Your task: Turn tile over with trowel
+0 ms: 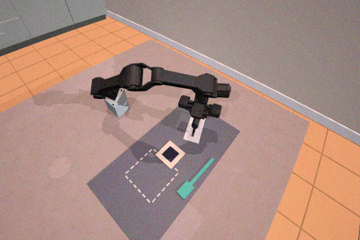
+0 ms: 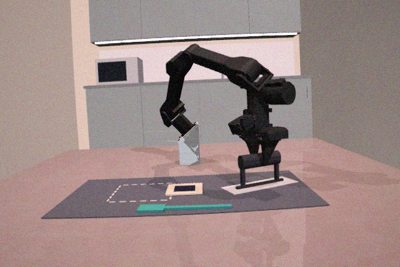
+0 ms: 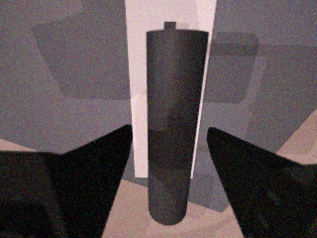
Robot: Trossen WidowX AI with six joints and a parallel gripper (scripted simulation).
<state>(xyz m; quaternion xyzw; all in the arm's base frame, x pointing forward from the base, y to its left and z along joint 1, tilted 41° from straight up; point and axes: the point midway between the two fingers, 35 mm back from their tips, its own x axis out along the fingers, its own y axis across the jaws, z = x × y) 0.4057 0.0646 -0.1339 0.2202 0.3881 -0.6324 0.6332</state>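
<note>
The trowel has a pale flat blade [image 1: 199, 136] [image 2: 230, 189] lying on the mat and a thick black handle [image 2: 244, 161] [image 3: 170, 109] raised on two posts. My gripper [image 2: 260, 157] [image 3: 169, 132] is open around the handle, one finger on each side, with gaps showing in the wrist view. In the top view the wrist hides the fingers. The square cream tile [image 1: 162, 154] [image 2: 169, 189] lies flat, dark marked square up, across the near-arm side of the dashed outline [image 1: 126, 176], partly outside it.
A teal long-handled flat tool [image 1: 185, 190] [image 2: 151, 207] lies along the mat's edge, beside the outline. The grey mat [image 1: 116, 182] [image 2: 77, 206] lies on the pinkish table [image 1: 58, 202]. The arm's pale blue-grey base mount [image 1: 118, 108] [image 2: 189, 154] stands behind the mat.
</note>
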